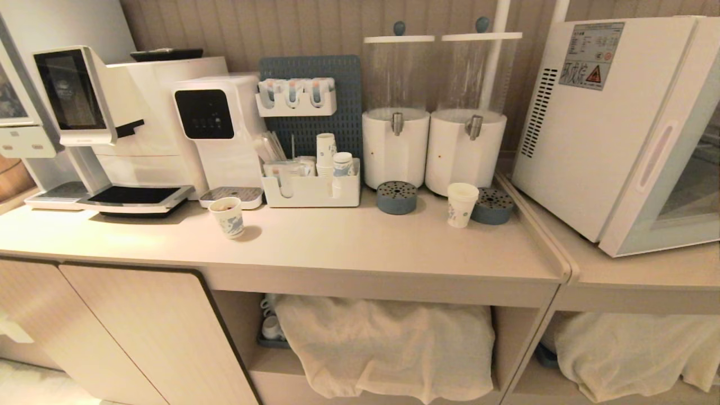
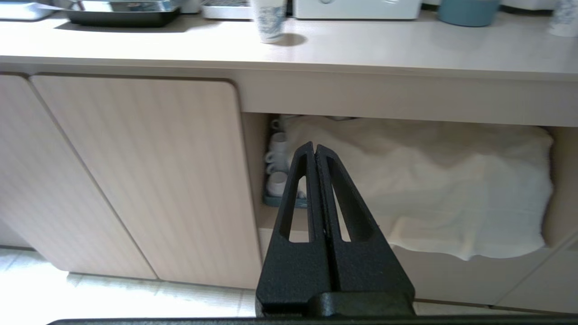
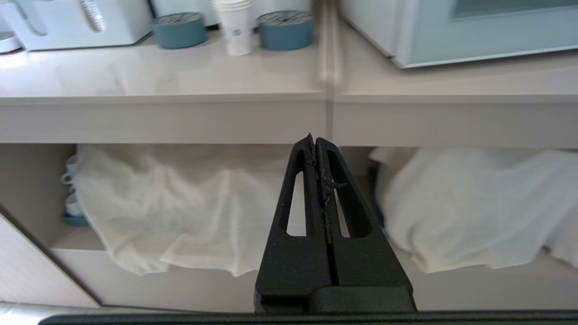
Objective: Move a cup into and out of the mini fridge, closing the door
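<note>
The mini fridge (image 1: 596, 129) carries a warning sticker (image 1: 590, 55), its print too small to read

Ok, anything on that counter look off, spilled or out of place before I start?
One thing: a short paper cup stands alone in front of the water dispenser, with brown residue inside. The cup by the blue drip trays is upright; the mini fridge door looks shut. No spills visible.
</note>
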